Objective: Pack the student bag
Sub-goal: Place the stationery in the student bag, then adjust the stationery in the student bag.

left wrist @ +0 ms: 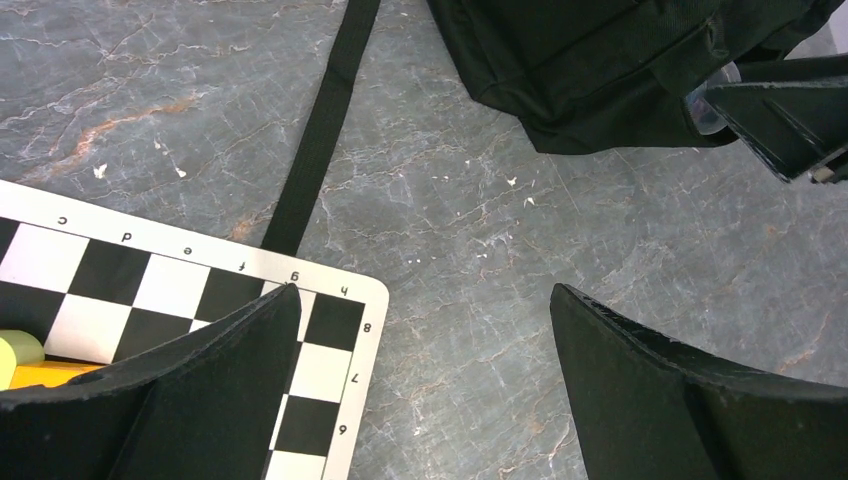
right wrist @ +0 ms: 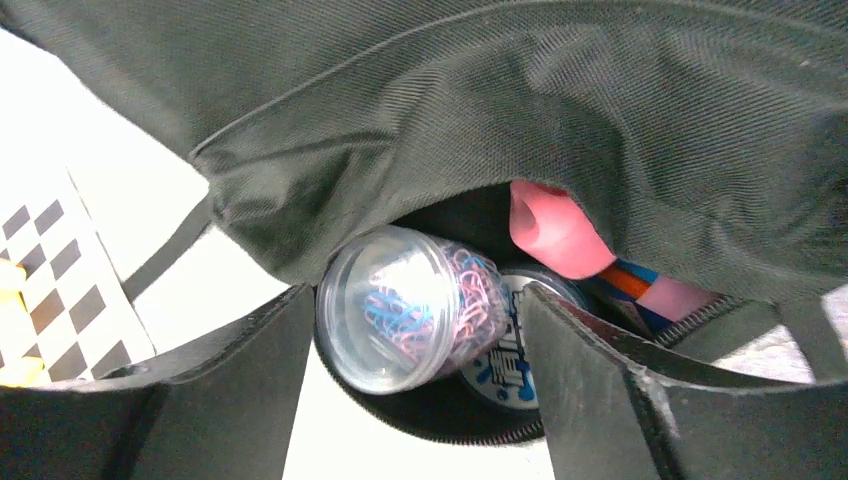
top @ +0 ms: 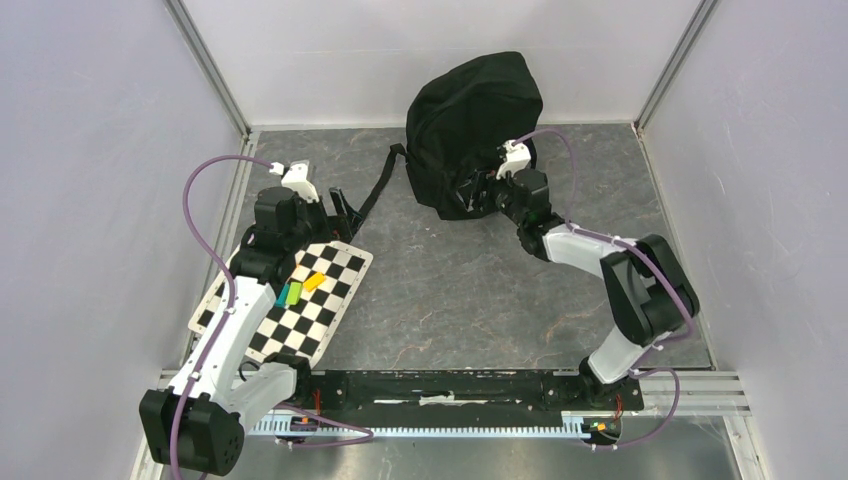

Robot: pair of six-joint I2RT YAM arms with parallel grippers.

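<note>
From above: one backpack [top: 470,110] sits at the far middle of the bench [top: 450,300], close to the back wall, long axis running far to near, mouth toward the arms. One strap [top: 378,190] trails left to one checkered board [top: 335,300].

Left wrist: the left tool [left wrist: 425,300] hangs released over the board's corner, with open bench ahead.

Right wrist: the right tool [right wrist: 412,290] straddles one clear jar of paper clips [right wrist: 400,310] in the mouth; whether it is grasping I cannot tell
</note>
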